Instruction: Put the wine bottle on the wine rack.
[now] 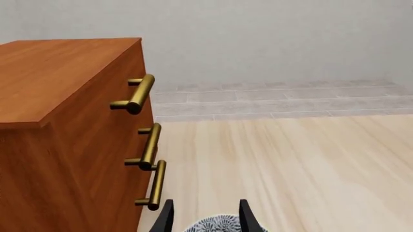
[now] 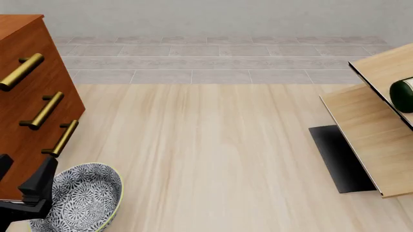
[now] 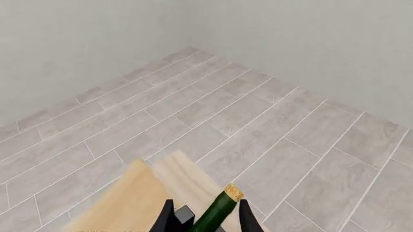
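We see the bottle lying on the rack at the table's right edge, neck and cork aimed out toward the floor. Our right gripper straddles it; grip unclear. Released carelessly, it could roll off the slanted panel. Left gripper hangs parted, empty.

1. All three views are bright and evenly lit, with soft, diffuse light and no visible source.
2. Shadows are faint; the cabinet front is darker than its top, which suggests light from above.
3. Soft highlights run along the brass handles; there is no harsh glare.
4. Edges are mostly crisp, with some blur on the wooden panels in the right wrist view, but no noise or edge distortion.
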### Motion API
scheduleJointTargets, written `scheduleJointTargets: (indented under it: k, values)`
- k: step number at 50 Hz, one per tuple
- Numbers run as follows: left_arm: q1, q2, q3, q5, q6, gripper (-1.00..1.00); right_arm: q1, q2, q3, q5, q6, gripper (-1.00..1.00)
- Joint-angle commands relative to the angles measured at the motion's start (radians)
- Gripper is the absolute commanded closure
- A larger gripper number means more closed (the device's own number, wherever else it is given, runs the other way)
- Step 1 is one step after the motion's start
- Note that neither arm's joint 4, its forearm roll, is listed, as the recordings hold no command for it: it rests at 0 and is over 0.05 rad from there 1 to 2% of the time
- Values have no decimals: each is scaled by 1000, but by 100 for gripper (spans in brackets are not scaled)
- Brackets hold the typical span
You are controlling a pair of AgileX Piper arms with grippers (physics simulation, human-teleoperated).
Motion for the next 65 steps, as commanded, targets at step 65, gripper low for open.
scheduleJointTargets:
  k: [65]
  values:
    - [5,-31,-1,-3,28,-100,354,-727,382,138,-109,-100]
